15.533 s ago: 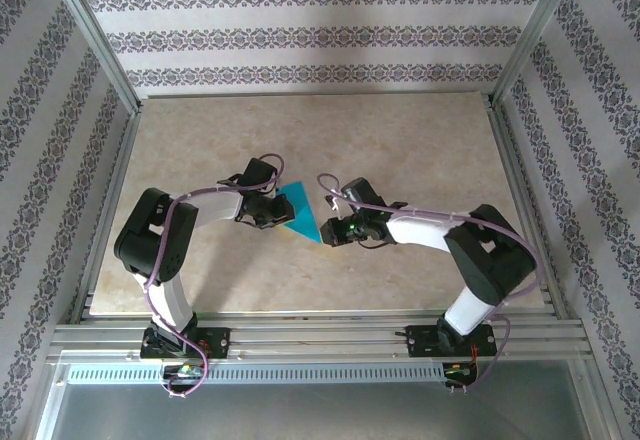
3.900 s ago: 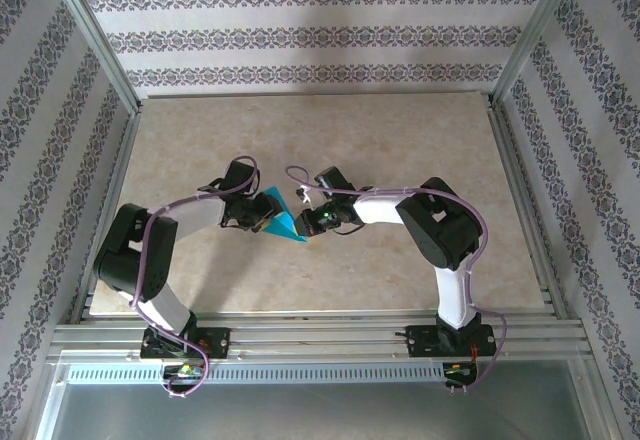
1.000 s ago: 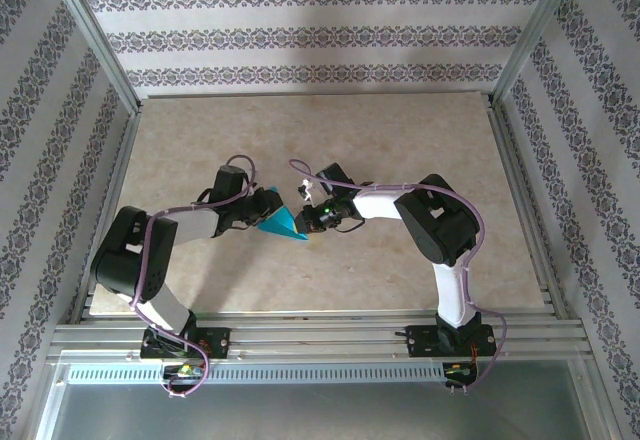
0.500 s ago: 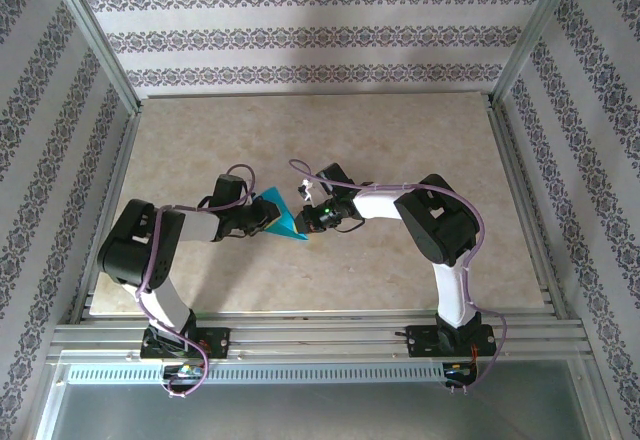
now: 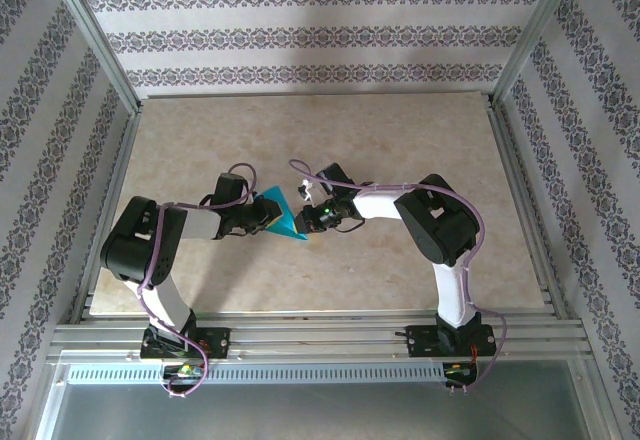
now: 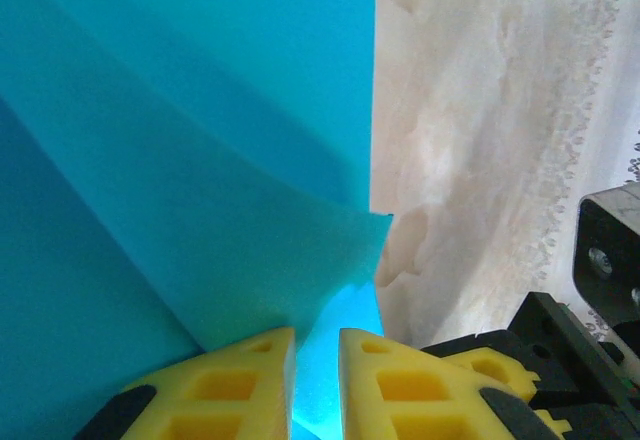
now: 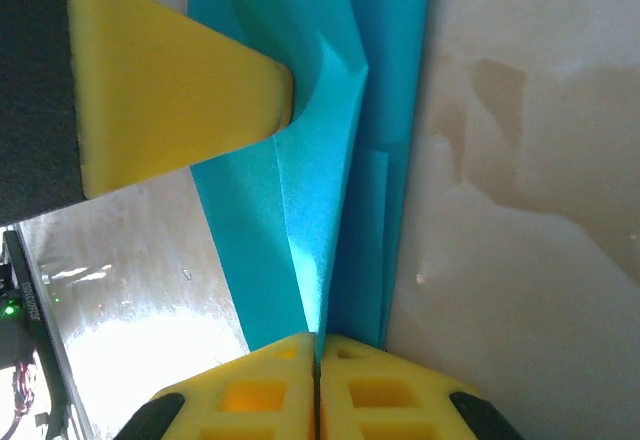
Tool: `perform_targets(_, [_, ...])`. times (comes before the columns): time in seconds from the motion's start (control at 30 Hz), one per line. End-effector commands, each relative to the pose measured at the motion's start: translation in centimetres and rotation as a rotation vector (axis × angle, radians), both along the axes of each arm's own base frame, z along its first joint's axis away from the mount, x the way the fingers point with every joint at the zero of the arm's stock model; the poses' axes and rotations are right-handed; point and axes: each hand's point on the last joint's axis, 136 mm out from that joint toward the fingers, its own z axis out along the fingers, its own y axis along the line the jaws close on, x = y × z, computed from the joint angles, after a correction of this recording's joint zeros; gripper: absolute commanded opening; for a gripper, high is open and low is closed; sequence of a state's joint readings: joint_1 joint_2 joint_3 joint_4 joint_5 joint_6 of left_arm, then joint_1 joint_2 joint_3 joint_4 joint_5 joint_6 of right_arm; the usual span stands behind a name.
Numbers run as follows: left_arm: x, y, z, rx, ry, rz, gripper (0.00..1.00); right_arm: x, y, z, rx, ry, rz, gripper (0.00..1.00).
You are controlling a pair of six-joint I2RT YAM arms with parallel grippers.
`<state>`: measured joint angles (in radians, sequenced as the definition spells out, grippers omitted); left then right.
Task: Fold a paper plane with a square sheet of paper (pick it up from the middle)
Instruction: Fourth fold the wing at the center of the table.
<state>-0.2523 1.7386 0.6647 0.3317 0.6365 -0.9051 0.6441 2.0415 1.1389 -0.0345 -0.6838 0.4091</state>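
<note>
Near the desk centre, the teal paper sheet sits partly folded. Its left flap stands no higher than 1 second ago, with the left fingers parted at it. The right fingers stay shut on the crease, so a wing fold seems underway.

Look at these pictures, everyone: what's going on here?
A robot is folding teal paper at the middle of the table. Its left hand reaches with parted fingers to a raised flap from one side, and its right hand is closed on the paper's edge from the other. The paper is already creased into layers with a pointed end, but it is not yet a finished plane.
</note>
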Motion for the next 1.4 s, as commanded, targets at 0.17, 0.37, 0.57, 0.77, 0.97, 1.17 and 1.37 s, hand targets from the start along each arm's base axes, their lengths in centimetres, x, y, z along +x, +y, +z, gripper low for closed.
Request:
perform_targets(0.17, [1.0, -0.4, 1.3, -0.035, -0.032, -0.012, 0.21, -2.5, -2.6, -6.1, -0.188, 0.050, 0.019, 0.11])
perform_targets(0.37, [1.2, -0.6, 1.0, -0.030, -0.029, -0.025, 0.22, -2.5, -2.7, -6.3, -0.195, 0.049, 0.016, 0.12])
perform_targets(0.57, [1.1, -0.4, -0.1, -0.005, 0.008, -0.018, 0.20, -2.5, -2.8, -6.4, -0.201, 0.050, 0.014, 0.13])
perform_targets(0.77, [0.4, 0.0, -1.1, 0.017, 0.045, -0.013, 0.19, -1.9, -2.5, -4.8, -0.171, 0.031, -0.006, 0.19])
perform_targets(0.97, [-0.2, 0.2, -1.5, 0.025, 0.054, -0.015, 0.20, -0.6, -2.3, 0.2, -0.102, -0.047, -0.081, 0.38])
perform_targets(1.17, [-0.2, 0.2, -1.5, 0.026, 0.052, -0.015, 0.20, 0.2, -3.2, 3.0, -0.078, -0.081, -0.204, 0.40])
perform_targets(1.37, [-0.3, 0.2, -1.7, 0.028, 0.065, -0.015, 0.20, 0.3, -1.7, 3.4, -0.060, -0.038, -0.204, 0.34])
